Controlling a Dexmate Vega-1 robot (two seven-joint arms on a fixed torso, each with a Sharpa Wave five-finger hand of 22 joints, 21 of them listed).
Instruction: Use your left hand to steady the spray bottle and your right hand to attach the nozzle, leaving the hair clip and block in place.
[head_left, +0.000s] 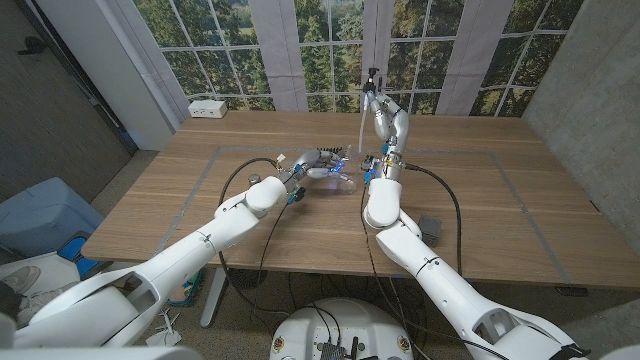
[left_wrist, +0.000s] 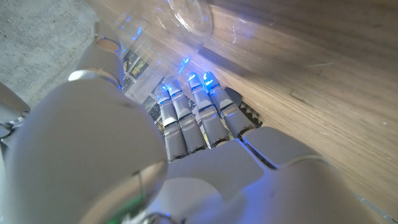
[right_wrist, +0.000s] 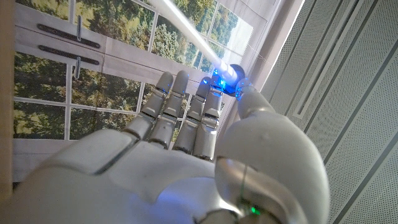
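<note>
Spray bottle (head_left: 342, 178), clear plastic, is held upright near the middle of the desk (head_left: 480, 215), and my left hand (head_left: 318, 163) is on it, fingers wrapped over its body. In the left wrist view the bottle (left_wrist: 186, 15) shows as a transparent curved shell just past my fingers (left_wrist: 205, 115), which are curled down toward the wood with blue lights glowing along them. I can read no label or writing on the bottle in any view; it is too small and too clear to tell.

My right hand (head_left: 386, 120) is lifted well above the desk, forearm rising almost upright from the elbow, and it holds the nozzle (head_left: 372, 78) up in front of the windows, the dark spray head at the top and the thin white dip tube (head_left: 361, 125) hanging down beside the hand. In the right wrist view the fingers (right_wrist: 180, 109) stand close together, thumb pressed in against the dark nozzle head (right_wrist: 229, 78), with the pale tube (right_wrist: 186, 25) running away across the window panes.

A small grey block (head_left: 433, 226) sits on the desk just right of my right forearm, apart from the bottle. A white box (head_left: 208, 108) sits at the far left corner of the desk.
</note>
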